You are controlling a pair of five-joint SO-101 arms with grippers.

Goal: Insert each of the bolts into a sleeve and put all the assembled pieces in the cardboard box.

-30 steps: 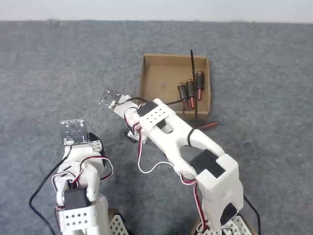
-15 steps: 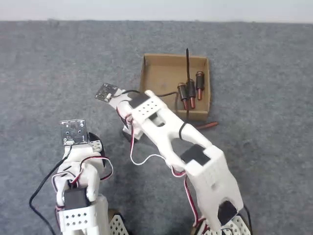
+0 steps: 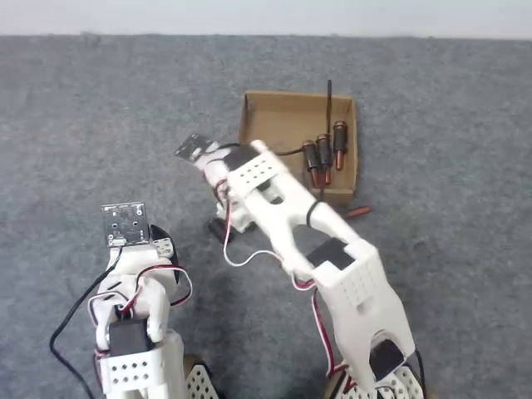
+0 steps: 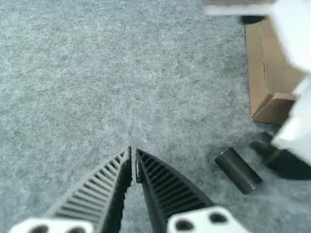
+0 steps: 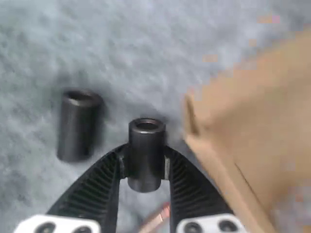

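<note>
**Held sleeve.** A short black cylindrical metal sleeve (image 5: pixel 146 138) sits gripped between the two black ribbed fingers (image 5: pixel 104 187) of the right gripper (image 5: pixel 145 162). The jaws are clamped on its sides, and its open bore shows at the free end. It is just beside the front corner of the brown cardboard box (image 5: pixel 252 145).

**Other sleeves.** A second black sleeve (image 5: pixel 77 124) rests on the grey carpet (image 5: pixel 121 43) near the held one but apart from it. In the left wrist view a black sleeve (image 4: pixel 238 170) lies on its side on the carpet, close to the box corner (image 4: pixel 267 73). Whether it is this second sleeve cannot be told.

**Bolts and assembled pieces.** Three assembled pieces — dark sleeves with copper-coloured bolts through them (image 3: pixel 312 162) (image 3: pixel 324 158) (image 3: pixel 339 141) — lie side by side inside the box (image 3: pixel 274 125), towards its right wall in the high view. One loose copper-coloured bolt (image 3: pixel 357 212) lies on the carpet just outside the box's near right corner.

**Arms.** The white right arm (image 3: pixel 291 216) stretches diagonally across the table to the box's near left corner. The left arm (image 3: pixel 133 316) stands at the lower left of the high view, well apart from the box. The left gripper (image 4: pixel 132 154) points down at bare carpet — its black ribbed fingers are pressed together with nothing between them.
</note>
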